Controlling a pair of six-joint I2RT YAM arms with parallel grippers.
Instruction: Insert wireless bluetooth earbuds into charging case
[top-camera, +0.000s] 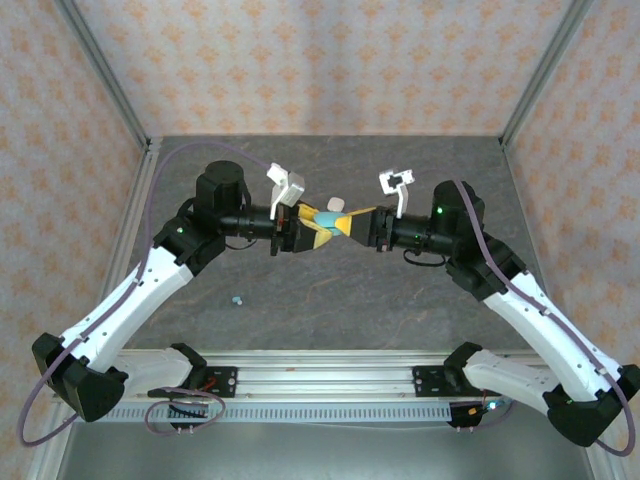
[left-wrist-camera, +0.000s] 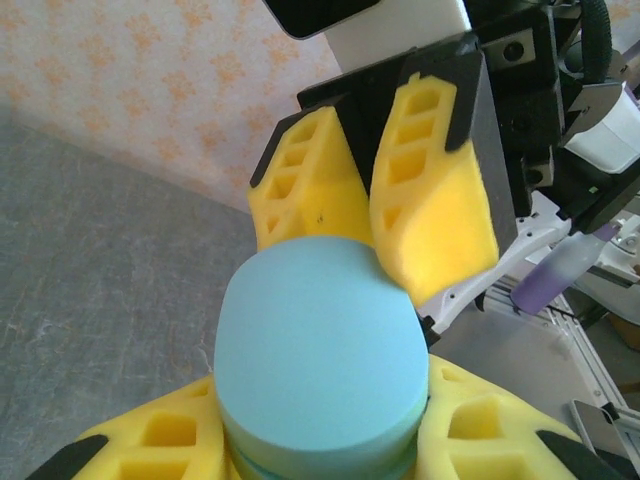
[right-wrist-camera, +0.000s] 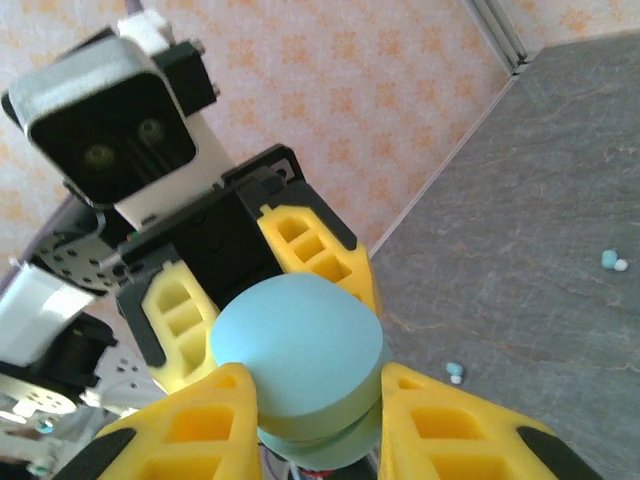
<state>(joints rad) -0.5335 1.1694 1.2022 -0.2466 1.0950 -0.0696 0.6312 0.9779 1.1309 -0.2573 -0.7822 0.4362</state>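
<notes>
Tiny earbuds (top-camera: 237, 299) lie on the gray table (top-camera: 400, 320), well below the left claw (top-camera: 305, 228) and a bit to its left. The left claw is up in the air and squeezes the round blue-green charging case (top-camera: 327, 219) between its fingers. The right claw (top-camera: 350, 224) reaches for the same case from the other side, with its fingers close together.

A grey, stone-patterned table (top-camera: 330, 300) is seen, enclosed at the back and sides by patterned panels (top-camera: 320, 60). One teal-and-white pair of earbuds (right-wrist-camera: 455, 372) is laid on it, bud just beside bud. A second pair of earbuds (right-wrist-camera: 612, 261) is laid well apart from the first.
</notes>
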